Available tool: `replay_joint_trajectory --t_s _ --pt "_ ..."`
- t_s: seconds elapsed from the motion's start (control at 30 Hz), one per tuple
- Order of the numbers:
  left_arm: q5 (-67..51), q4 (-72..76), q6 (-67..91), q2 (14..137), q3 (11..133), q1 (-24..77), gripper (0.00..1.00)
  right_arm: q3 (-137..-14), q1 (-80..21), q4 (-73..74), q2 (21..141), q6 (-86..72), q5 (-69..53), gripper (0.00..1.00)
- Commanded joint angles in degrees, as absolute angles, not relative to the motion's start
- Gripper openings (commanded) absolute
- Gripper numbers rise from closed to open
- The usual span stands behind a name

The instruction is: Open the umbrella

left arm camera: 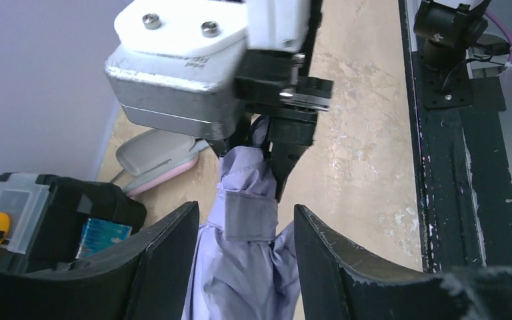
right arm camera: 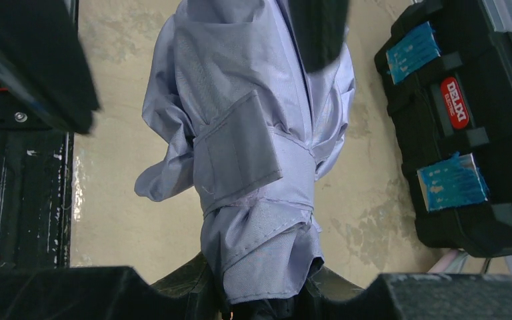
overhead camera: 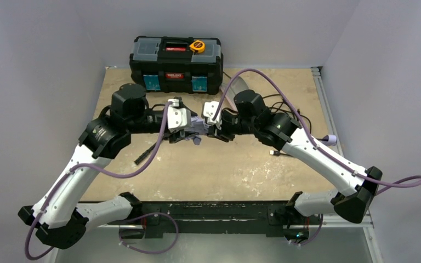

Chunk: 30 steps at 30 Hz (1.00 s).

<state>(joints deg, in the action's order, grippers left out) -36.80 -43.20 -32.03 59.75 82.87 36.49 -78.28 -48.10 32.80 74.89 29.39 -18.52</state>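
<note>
Two tools meet the umbrella (right arm camera: 253, 153): right tool (right arm camera: 261, 293) clamped on it, left tool (left arm camera: 247, 212) spread (toolbox (overhead camera: 175, 64) closed).

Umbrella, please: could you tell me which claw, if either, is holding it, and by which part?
The right claw grips the folded umbrella by one end; the left claw merely straddles its fabric, jaws apart.

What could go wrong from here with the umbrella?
1. The strap is wrapped around the umbrella; pulling now may strain the fabric rather than open it.
2. The left gripper stands open, so only the right gripper holds it; it could sag or slip toward the table.
</note>
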Motion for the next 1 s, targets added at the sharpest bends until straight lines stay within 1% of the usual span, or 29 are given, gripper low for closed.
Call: replay_joint_trajectory --t_s 0.0,0.1,0.2,0.3,0.4,0.6,0.63,0.73,0.77,0.8,0.87,0.9,0.97 --pt "-35.66 -41.11 -28.98 61.78 84.57 36.26 0.54 -78.77 -48.94 29.18 71.87 32.19 -17.87 0.0" --pt "-35.93 -41.84 -29.24 62.7 84.37 36.44 0.5 -78.72 -49.43 29.34 71.35 32.65 -17.98 0.0" --pt "-36.4 -42.98 -31.77 62.84 83.66 37.47 0.42 -78.5 -49.61 29.34 70.76 32.74 -18.18 0.0" --pt "-36.48 -45.04 -34.2 63.44 83.16 38.55 0.41 -78.33 -49.61 29.46 70.44 33.08 -18.57 0.0" --pt "-35.76 -47.68 -37.18 64.28 83.2 39.56 0.34 -78.43 -49.65 29.58 70.23 33.0 -18.63 0.0" --pt "-33.55 -49.57 -39.29 65.4 83.22 40.12 0.24 -78.44 -49.92 30.02 69.61 33.27 -18.82 0.0" --pt "-32.88 -49.37 -39.43 65.45 83.01 40.29 0.23 -78.61 -49.92 30.24 69.61 33.38 -19.05 0.0" --pt "-30.34 -49.66 -39.69 66.35 83.15 40.63 0.29 -78.3 -50.15 29.7 69.31 33.92 -19.19 0.0" --pt "-30.29 -50.15 -39.97 66.51 83.34 40.61 0.28 -78.35 -50.18 29.63 69.55 33.89 -19.09 0.0" --pt "-30.4 -50.37 -40.19 66.49 83.33 40.61 0.23 -78.56 -50.19 29.7 69.79 33.73 -19.01 0.0" --pt "-30.77 -50.18 -40.62 66.15 82.73 40.61 0.11 -79.02 -50.18 29.71 70.19 32.73 -19.14 0.0" --pt "-30.95 -50.16 -41.08 65.88 82.26 40.67 0.01 -79.15 -50.18 29.34 70.36 30.95 -20.33 0.0" --pt "-31.1 -49.05 -42.17 64.91 80.69 40.7 0.0 -79.63 -50.1 28.78 71.06 27.93 -21.88 0.0"
